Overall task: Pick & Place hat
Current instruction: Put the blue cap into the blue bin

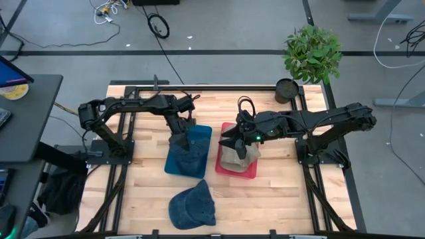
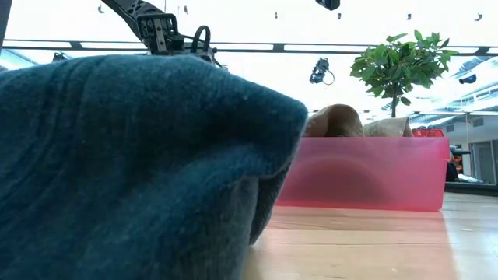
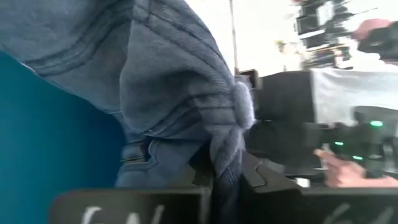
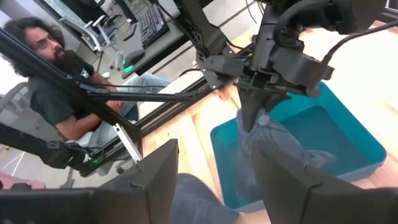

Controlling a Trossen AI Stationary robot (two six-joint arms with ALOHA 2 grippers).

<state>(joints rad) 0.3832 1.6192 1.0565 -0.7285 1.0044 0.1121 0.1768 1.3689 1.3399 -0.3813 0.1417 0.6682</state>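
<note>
Over the teal bin (image 1: 196, 136), the left gripper (image 1: 179, 138) hangs with its fingers pinched on the crown of a blue denim hat (image 1: 182, 151). The hat drapes down into the bin, as the right wrist view confirms (image 4: 267, 146). The left wrist view shows the cloth bunched between the fingertips (image 3: 186, 93).

Above the pink bin (image 1: 226, 169), the right gripper (image 1: 232, 142) stands with its fingers half open; nothing is seen between them. A tan hat (image 1: 234, 157) lies in the pink bin beneath it.

A second blue hat (image 1: 192, 206) lies on the wooden table (image 1: 279, 199) near the front edge, apart from both bins. A potted plant (image 1: 311, 54) stands at the back right corner. A seated person (image 4: 59, 93) shows beyond the table.
</note>
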